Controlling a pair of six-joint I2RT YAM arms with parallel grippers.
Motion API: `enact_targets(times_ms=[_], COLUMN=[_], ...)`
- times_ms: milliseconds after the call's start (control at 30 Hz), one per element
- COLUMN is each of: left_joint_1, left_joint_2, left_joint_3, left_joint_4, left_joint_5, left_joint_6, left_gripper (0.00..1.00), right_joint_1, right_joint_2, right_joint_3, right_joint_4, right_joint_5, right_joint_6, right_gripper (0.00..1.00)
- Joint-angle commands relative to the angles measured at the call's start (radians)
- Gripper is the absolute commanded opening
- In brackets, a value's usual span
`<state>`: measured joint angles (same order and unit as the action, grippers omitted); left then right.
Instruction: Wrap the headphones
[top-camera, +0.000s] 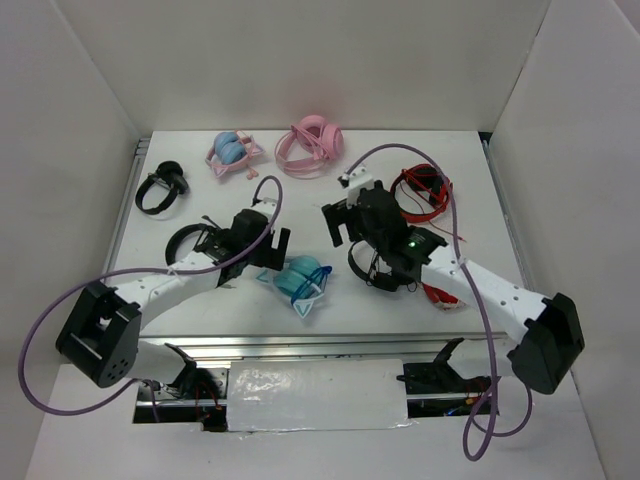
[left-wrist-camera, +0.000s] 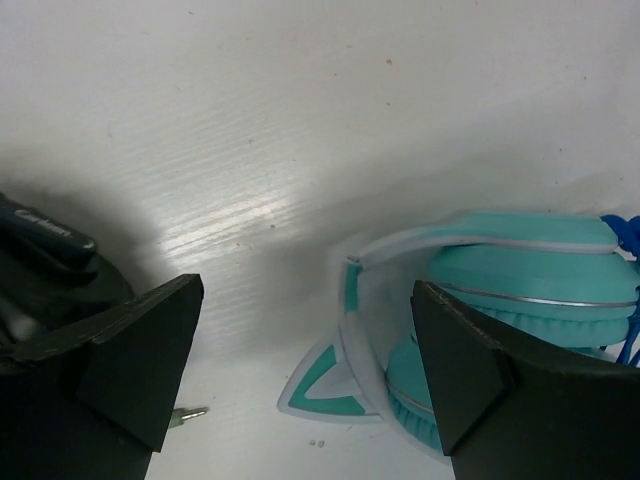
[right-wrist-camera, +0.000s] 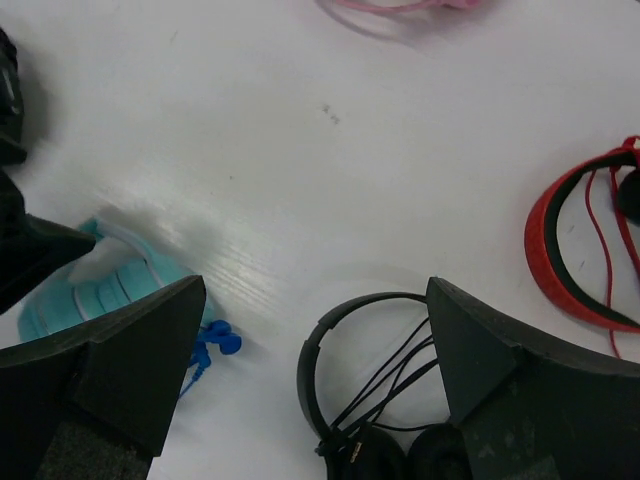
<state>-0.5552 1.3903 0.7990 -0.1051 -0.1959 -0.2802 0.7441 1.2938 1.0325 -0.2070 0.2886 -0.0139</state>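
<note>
**Q:** Location of the teal over-ear headphones (top-camera: 300, 280) with round padded cups and pale cat-ear headband?

**A:** Flat on the white table (top-camera: 470, 160), centre-front. In the overhead view they sit at 5 o'clock from the left gripper (top-camera: 277, 250), just beside it; contact cannot be confirmed. Their thin dark-blue cable (right-wrist-camera: 215, 345) bunches against one cup.

**Q:** Claw state, left?

**A:** Released, jaws spread wide. In its wrist view the headband shows between them, at 4 o'clock.

**Q:** Right gripper (top-camera: 335, 222)?

**A:** Released, jaws wide, hovering over a black wired headset (right-wrist-camera: 375, 460). In its wrist view the teal pair is at 9 o'clock and a red-banded headset (right-wrist-camera: 545, 260) at 3 o'clock.
</note>
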Motion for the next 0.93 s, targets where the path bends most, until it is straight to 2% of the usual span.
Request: enact_targets(times_ms=[0,167,300,433,567,667,900], left_joint_1=[0.014,0.081,0.172,0.256,0.268,0.27,0.262], left_joint_2=[-0.077,-0.128,-0.207,-0.342,-0.534,-0.621,-0.703], left_joint_3=[0.048,0.084,0.13,0.134,0.071,0.052,0.006], left_joint_4=[-0.008,-0.056,-0.155,-0.284,-0.344,-0.41,-0.361], left_joint_5=[-0.091,-0.175,-0.276,-0.35,-0.496,-0.595,-0.597], left_joint_6=[-0.019,-0.092,-0.227,-0.373,-0.499,-0.586,-0.565], left_gripper=[0.99,0.99,0.99,0.99,0.99,0.99,0.99], right_joint_1=[-0.044,-0.173,-0.287,-0.318,-0.321,-0.322,-0.327], right_joint_2=[-0.119,-0.264,-0.341,-0.422,-0.501,-0.57,-0.678], right_joint_3=[-0.035,-0.164,-0.209,-0.247,-0.291,-0.333,-0.377], right_joint_4=[0.127,0.179,0.109,0.048,0.005,0.017,0.038], right_joint_5=[0.053,-0.029,-0.043,-0.007,0.063,0.069,0.096], right_joint_6=[0.158,0.325,0.426,0.469,0.509,0.531,0.52], right_gripper=[1.0,1.0,1.0,1.0,1.0,1.0,1.0])
